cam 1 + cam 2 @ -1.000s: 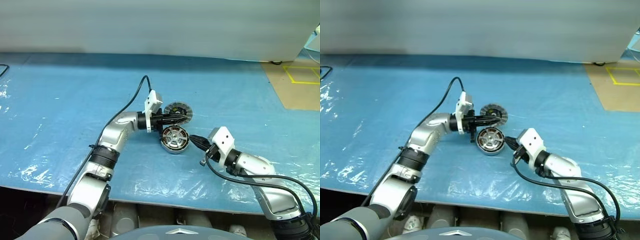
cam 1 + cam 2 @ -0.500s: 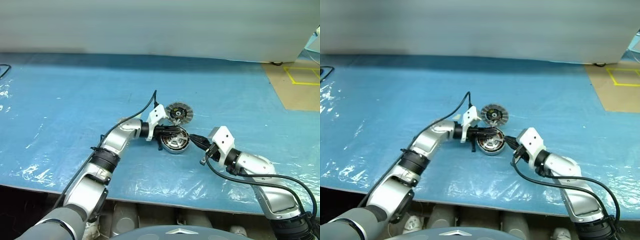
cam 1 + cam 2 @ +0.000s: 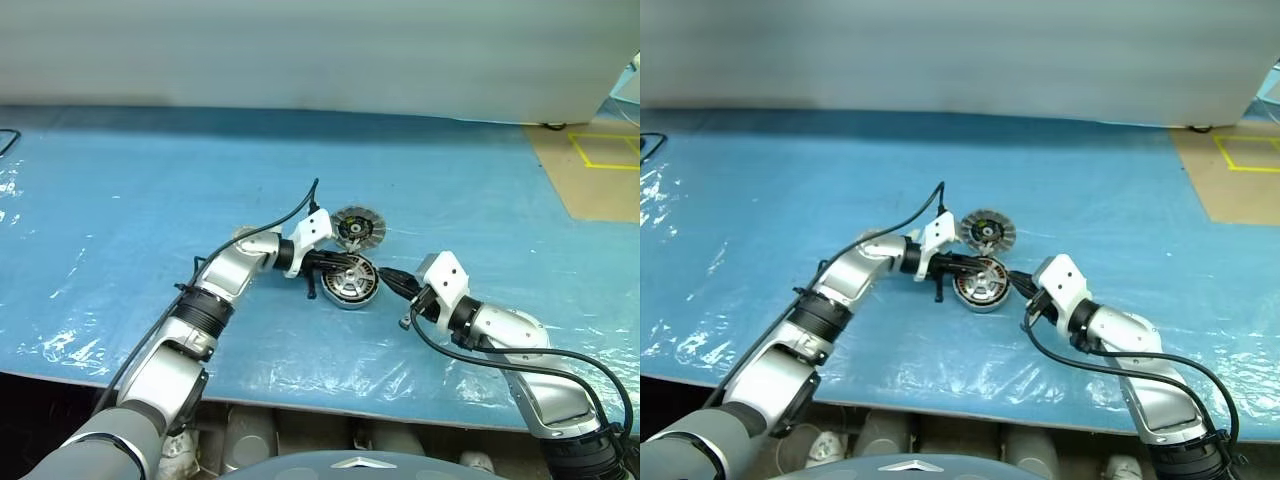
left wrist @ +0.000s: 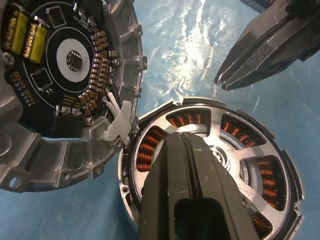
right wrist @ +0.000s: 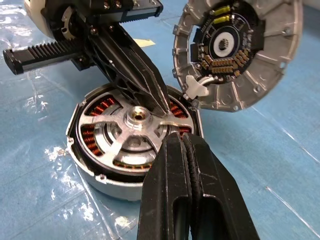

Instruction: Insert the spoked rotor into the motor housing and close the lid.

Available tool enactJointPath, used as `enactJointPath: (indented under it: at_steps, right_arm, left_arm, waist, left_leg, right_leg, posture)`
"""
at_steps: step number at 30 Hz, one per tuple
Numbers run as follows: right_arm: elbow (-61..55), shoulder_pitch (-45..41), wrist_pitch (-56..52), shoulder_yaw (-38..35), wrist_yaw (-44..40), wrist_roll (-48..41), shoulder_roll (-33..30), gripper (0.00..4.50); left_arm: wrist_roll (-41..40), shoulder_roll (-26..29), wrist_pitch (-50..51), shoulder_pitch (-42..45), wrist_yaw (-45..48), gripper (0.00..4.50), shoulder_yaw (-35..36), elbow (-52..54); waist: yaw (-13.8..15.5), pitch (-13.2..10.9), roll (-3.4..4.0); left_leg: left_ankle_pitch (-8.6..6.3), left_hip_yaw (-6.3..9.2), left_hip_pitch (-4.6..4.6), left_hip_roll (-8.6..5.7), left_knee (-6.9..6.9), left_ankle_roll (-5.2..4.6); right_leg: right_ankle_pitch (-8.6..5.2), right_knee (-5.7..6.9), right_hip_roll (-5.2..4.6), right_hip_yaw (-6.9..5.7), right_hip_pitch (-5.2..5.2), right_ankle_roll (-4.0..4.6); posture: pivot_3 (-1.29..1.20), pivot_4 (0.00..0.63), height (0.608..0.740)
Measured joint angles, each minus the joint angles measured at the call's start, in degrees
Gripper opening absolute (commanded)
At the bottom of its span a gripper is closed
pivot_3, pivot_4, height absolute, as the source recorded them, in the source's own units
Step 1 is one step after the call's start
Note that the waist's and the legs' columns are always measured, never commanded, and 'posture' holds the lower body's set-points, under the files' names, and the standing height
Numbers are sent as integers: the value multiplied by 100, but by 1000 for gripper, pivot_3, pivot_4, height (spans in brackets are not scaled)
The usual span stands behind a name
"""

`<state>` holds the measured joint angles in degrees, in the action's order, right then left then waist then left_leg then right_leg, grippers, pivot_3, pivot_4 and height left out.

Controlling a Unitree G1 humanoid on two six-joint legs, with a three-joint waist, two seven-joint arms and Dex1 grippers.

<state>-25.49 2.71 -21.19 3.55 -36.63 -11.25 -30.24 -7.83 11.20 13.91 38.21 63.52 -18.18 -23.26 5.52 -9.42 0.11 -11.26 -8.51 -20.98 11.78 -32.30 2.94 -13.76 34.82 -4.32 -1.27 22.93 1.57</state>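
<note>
Already, your rotor is sitting in the housing; only the lid is waiting.

You are looking at the spoked rotor (image 5: 136, 121) seated inside the motor housing (image 5: 107, 186), copper windings showing between its spokes, out in the middle of the blue worktop (image 3: 120, 200). Your left gripper (image 5: 159, 102) is resting its closed tips on the rotor beside the hub, holding nothing. Your right gripper (image 3: 384, 277), fingers pressed together and empty, is pointing at the housing's near rim. The lid (image 3: 358, 227) is lying just behind the housing, toward the worktop's far edge, apparently touching it, so you are left with closing it.
</note>
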Motion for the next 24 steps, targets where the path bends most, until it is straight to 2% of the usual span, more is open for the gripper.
enactJointPath:
  at_steps: [4, 10, 17, 20, 24]
  right_arm:
    - [0, -1, -105, 27, -80, -42, 4, 0]
    - [0, -11, -183, 137, -73, -37, 45, 0]
    - [0, 89, -172, 99, -100, -38, -14, 0]
    - [-23, 107, -173, 30, -137, -78, -55, 0]
    - [-159, 198, -186, -116, -202, -188, -156, 0]
  left_arm:
    - [-199, -151, -216, -56, 84, 21, 73, -26]
    - [-1030, -271, -12, -83, 243, 21, 693, 300]
    - [-1829, 183, 557, 41, 424, 21, 1517, 552]
    - [-1842, 225, 367, 558, 196, 21, 1823, -46]
    - [-1535, 327, -359, 1463, -142, 21, 2100, -1451]
  waist:
    - [-6, -1, -1]
    - [-22, -1, -1]
    - [-20, -1, 0]
    - [13, -1, -1]
    - [4, -2, -2]
  left_leg:
    - [0, 1, -2, 1, -1, 0]
    - [0, -1, 0, 2, -1, 0]
    - [0, -1, 0, 1, -2, 0]
    - [0, 1, -3, 0, -11, 0]
    - [0, 2, -3, -2, -12, 0]
  right_leg:
    - [0, 2, 1, -1, 4, 0]
    - [-1, 4, 1, 0, 4, 2]
    - [-1, 3, 1, 0, 7, 3]
    - [-1, 3, 1, -2, 5, 2]
    - [14, -2, 1, 2, 4, -23]
  posture:
    - [0, 150, 740]
    - [0, 150, 740]
    - [0, 150, 740]
    - [0, 150, 740]
    - [0, 150, 740]
